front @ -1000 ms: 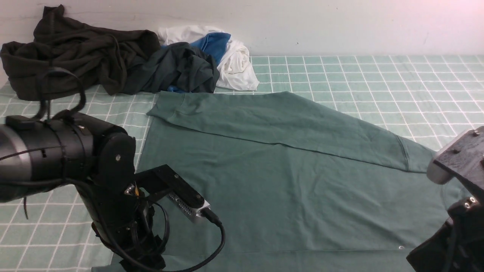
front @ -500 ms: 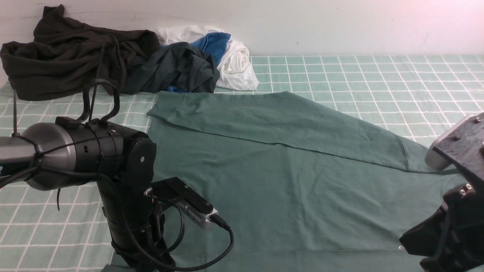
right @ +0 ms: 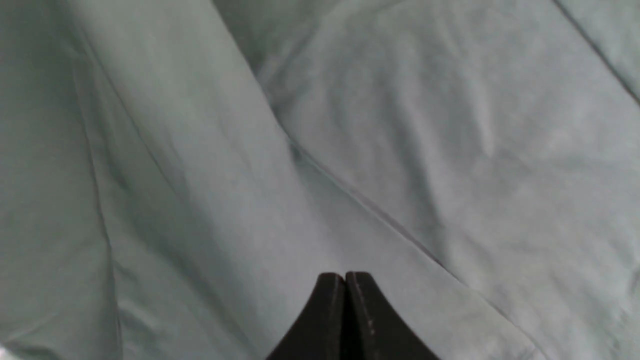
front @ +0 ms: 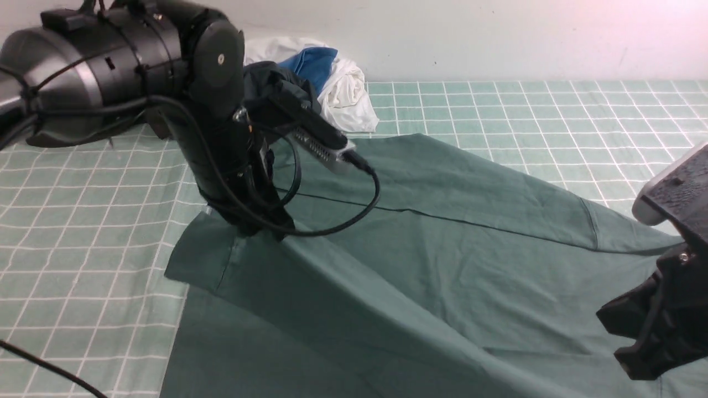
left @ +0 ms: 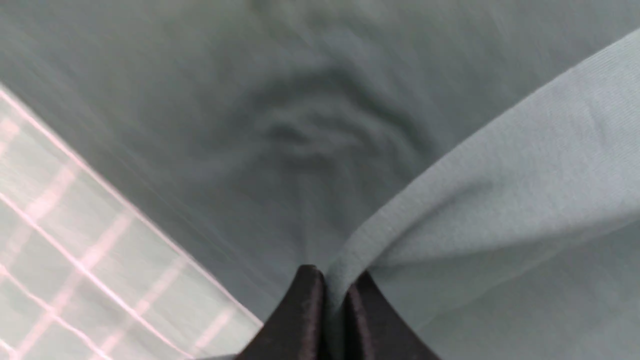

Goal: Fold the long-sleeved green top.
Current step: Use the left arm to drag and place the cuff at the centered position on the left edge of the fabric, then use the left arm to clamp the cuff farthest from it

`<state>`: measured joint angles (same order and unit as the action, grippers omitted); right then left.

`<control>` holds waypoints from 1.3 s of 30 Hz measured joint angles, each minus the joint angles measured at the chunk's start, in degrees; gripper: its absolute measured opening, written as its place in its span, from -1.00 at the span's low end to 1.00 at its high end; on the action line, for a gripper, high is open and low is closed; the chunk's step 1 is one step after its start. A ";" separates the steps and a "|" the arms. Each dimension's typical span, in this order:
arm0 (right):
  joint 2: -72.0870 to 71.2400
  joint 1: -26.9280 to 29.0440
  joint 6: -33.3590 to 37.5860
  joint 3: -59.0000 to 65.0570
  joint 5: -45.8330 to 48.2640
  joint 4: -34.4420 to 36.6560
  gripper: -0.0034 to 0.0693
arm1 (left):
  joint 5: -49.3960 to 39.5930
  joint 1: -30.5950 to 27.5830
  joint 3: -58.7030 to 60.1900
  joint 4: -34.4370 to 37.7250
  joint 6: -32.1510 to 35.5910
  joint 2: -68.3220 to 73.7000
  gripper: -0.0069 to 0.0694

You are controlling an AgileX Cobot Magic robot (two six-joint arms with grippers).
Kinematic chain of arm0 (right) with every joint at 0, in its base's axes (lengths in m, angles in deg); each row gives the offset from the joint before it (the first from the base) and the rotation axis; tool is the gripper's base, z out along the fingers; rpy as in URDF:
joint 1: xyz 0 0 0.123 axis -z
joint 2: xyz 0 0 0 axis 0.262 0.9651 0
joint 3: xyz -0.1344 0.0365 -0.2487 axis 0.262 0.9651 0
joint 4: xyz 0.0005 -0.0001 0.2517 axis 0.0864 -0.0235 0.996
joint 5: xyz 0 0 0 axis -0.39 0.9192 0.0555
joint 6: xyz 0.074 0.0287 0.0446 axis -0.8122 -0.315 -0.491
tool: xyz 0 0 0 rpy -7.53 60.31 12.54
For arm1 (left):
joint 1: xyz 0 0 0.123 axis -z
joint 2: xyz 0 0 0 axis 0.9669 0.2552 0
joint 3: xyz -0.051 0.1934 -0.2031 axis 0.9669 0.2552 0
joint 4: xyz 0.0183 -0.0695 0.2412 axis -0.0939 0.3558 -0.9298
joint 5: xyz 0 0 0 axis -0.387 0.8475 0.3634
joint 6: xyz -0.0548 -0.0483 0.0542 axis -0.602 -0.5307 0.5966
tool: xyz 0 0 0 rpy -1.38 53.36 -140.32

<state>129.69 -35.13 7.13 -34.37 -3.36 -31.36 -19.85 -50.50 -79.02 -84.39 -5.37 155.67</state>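
Observation:
The green long-sleeved top [front: 442, 260] lies spread on the checked cloth, one sleeve [front: 487, 193] folded across its body. My left gripper [front: 260, 229] is shut on the top's left edge and holds it raised, so a fold slopes down toward the near side. In the left wrist view a ribbed strip of the top [left: 500, 175] runs out from between the fingers of the left gripper [left: 334, 280]. At the near right my right gripper [front: 636, 354] hangs over the top. In the right wrist view the right gripper [right: 345, 277] is shut, with no cloth showing between its fingertips and the top [right: 400, 125] below.
A white and blue garment [front: 343, 88] lies bunched at the back wall. Beside it is a dark garment [front: 271, 83], mostly hidden behind my left arm. The green checked cloth [front: 553, 110] covers the table. A black cable [front: 50, 370] crosses the near left corner.
My left gripper closed on the top's near left edge, then rose and moved toward the back, pulling the cloth up with it. The right gripper shifted slightly and stayed shut.

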 joint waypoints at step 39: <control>14.03 0.00 -15.05 -3.21 -10.51 -10.64 -0.94 | 24.02 -20.82 -25.63 11.75 -16.25 33.90 0.49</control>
<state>143.72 -35.13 -7.93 -37.59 -13.87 -42.00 4.17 -71.31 -104.65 -72.64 -21.62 189.56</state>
